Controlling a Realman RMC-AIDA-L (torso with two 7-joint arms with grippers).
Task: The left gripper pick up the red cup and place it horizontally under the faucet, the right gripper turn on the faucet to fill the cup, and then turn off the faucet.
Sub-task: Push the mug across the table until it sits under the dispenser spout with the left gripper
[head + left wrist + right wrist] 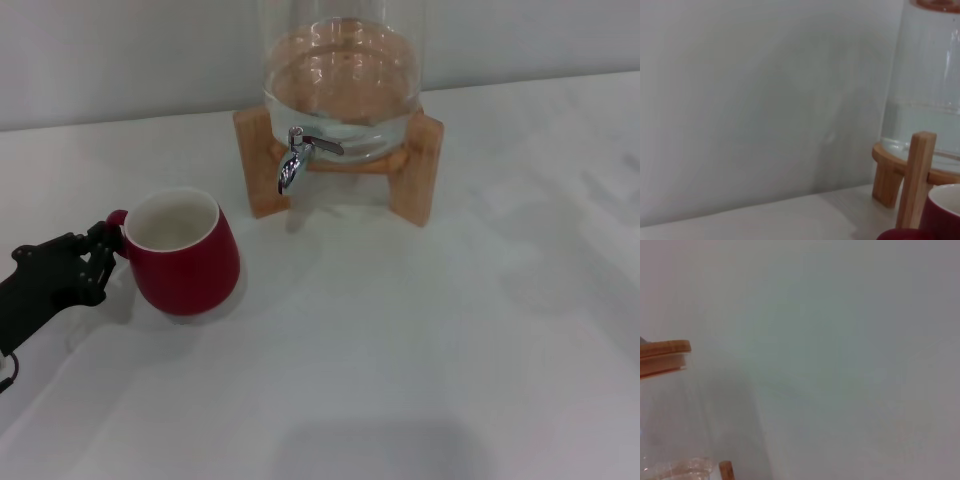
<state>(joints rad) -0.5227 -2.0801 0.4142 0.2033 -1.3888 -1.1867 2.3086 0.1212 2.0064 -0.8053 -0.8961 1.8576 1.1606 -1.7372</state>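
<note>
The red cup (185, 258) stands upright on the white table, in front and to the left of the faucet (292, 160). Its white inside faces up and its small handle (115, 218) points left. My left gripper (103, 262) is at the left edge, low over the table, its fingers closed on the cup's handle. The left wrist view shows the cup's rim (945, 210) and handle (900, 235) close by. The chrome faucet juts from the glass water dispenser (340, 90), spout down. The right gripper is out of view.
The dispenser sits on a wooden stand (420, 165) at the back centre, holding water. A pale wall runs behind the table (450, 350). The right wrist view shows the dispenser's wooden lid (665, 357), part of its glass body, the top of a wooden stand post and the wall.
</note>
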